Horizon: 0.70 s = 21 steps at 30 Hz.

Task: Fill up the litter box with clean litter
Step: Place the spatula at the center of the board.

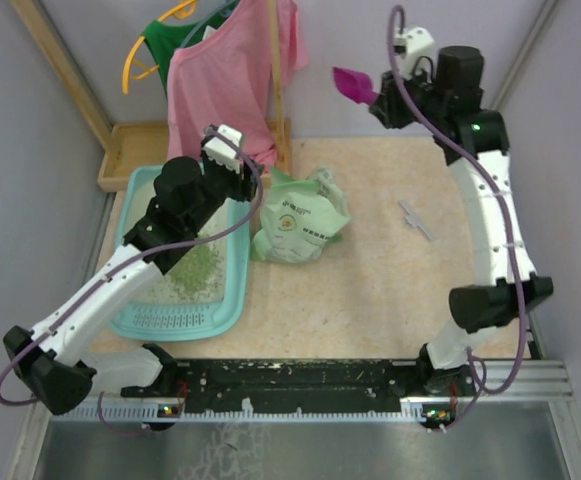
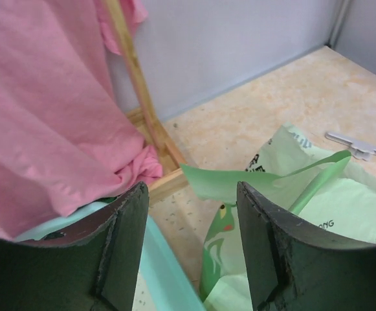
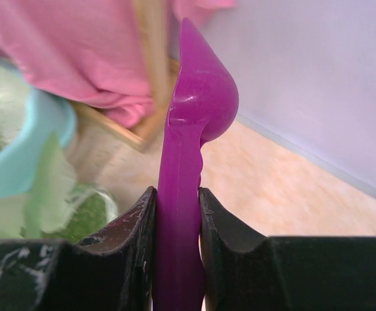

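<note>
Your left gripper [image 2: 191,194] stands with its two dark fingers well apart and nothing between them, so it has hold of nothing. Just beyond its tips lies the open mouth of the pale green printed plastic bag [image 2: 343,207]. To the left of them the pink cloth garment [image 2: 39,110] hangs against a slanted wooden post [image 2: 132,65].

Seen from above, that gripper hovers over the far right corner of the light-teal rectangular plastic litter box [image 1: 238,290]. The box sits on the left of the speckled beige table [image 1: 370,300], with its slotted grille at the near end. A thin patch of olive-green granular litter [image 1: 198,268] lies on its whitish base, partly hidden under your arm. The bag rests just beside the box's right wall.

Your right gripper [image 3: 178,194] is clamped on the handle of the magenta plastic scoop [image 3: 197,103]. It holds the scoop high at the far right, well apart from box and bag, with the bowl pointing left. A small grey clip [image 1: 416,220] lies on the table between the bag and the right arm.
</note>
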Motion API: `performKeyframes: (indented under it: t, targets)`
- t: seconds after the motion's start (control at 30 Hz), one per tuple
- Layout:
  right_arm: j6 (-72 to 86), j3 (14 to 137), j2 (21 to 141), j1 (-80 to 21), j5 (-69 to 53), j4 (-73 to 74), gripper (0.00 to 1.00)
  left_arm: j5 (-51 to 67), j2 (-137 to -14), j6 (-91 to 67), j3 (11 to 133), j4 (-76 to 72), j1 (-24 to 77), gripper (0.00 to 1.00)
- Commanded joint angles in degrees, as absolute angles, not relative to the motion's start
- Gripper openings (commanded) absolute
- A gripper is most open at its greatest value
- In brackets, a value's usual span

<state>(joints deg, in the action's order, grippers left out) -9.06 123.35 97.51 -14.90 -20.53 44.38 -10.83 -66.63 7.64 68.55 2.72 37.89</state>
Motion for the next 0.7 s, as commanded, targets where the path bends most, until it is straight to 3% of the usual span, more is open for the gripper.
performKeyframes:
  t: [0.0,0.4,0.67]
  targets:
    - [-10.0,115.3,87.8,-7.5,-18.2,43.8,0.0,-4.1,-70.6,7.2,72.6,2.0,38.0,0.63]
    - [-8.8,94.8,87.1,2.6,-15.2,46.1,0.0,5.5,-77.1,7.2,76.7,1.3,37.6,0.64]
    - [-8.6,84.9,90.1,8.9,-15.3,36.8,0.0,9.5,-79.2,7.5,77.7,1.5,37.5,0.64]
